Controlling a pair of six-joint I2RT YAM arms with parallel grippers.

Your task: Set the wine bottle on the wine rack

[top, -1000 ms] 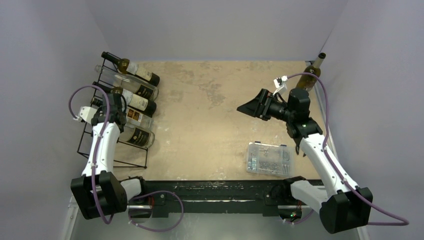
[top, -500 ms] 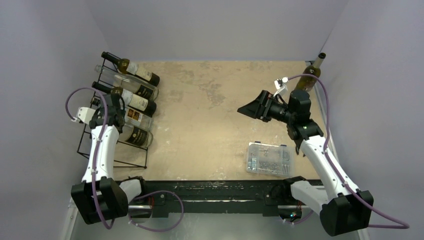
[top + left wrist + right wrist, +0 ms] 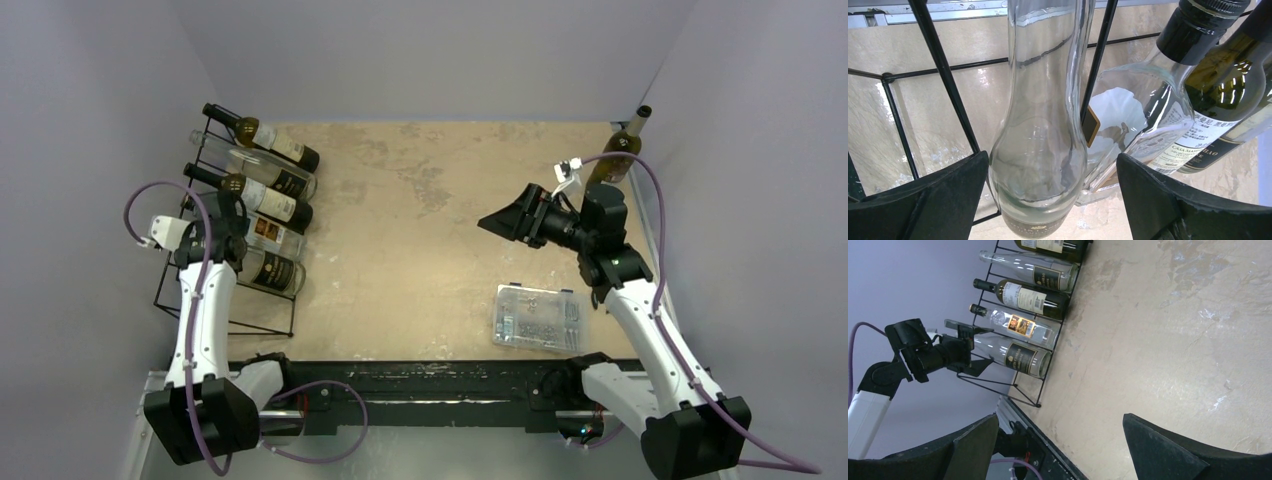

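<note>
Opened the left pincer (image 3: 1052,162) wide, letting go of the wine bottle (image 3: 1045,60), now lying on the wine rack (image 3: 944,75). Keeping the right pincer (image 3: 1060,417) open, far from that rack. Next: back off gently.

The left gripper (image 3: 1050,200) has opened its black jaws wide, clear of the clear glass wine bottle (image 3: 1040,150), and its white arm (image 3: 200,310) has edged up. The right gripper (image 3: 505,220) barely moved.

Overhead and right-wrist views share the wine rack (image 3: 224,319).
</note>
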